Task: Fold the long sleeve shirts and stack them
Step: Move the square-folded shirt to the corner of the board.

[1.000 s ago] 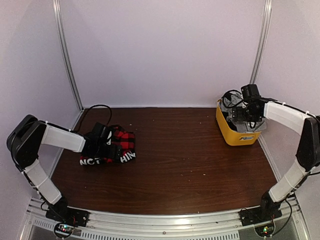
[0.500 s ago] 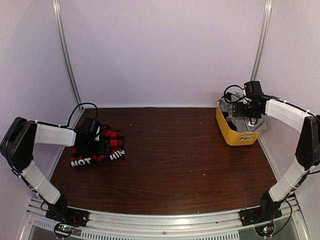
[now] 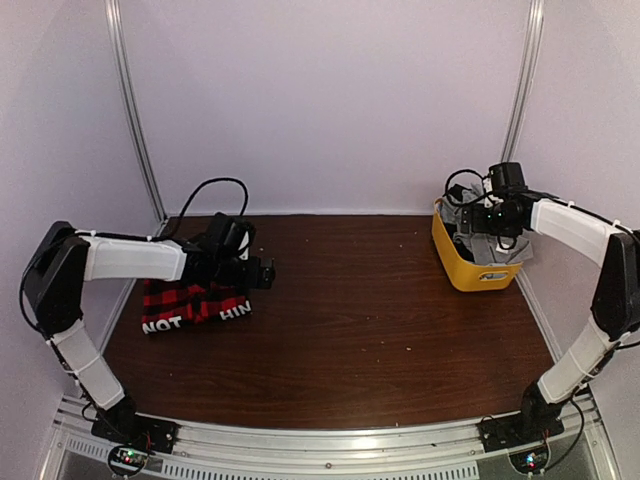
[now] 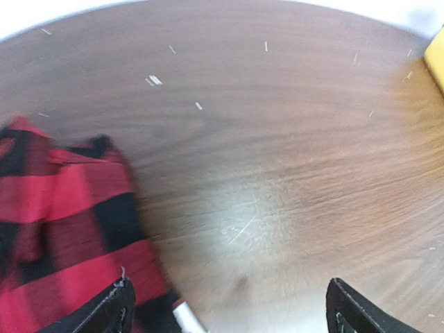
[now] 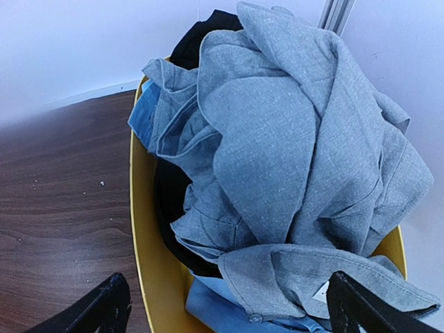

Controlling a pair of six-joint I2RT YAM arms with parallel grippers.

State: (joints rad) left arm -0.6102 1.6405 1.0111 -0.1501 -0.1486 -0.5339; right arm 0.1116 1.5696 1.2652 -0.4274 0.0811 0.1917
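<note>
left arm [image 3: 130, 258]: base at near-left edge, upper link rising to elbow far out left, white forearm reaching right, near level, wrist bent down.
left gripper [image 3: 258, 272]: low, pointing right, jaws spread wide; fingertips [image 4: 111, 312] sit at bottom corners of wrist view.
right arm [image 3: 575, 230]: base at near-right edge, elbow high out right, white forearm stretched back and left.
right gripper [image 3: 480, 222]: angled down, jaws spread wide, fingertips [image 5: 104, 305] well apart.
</note>
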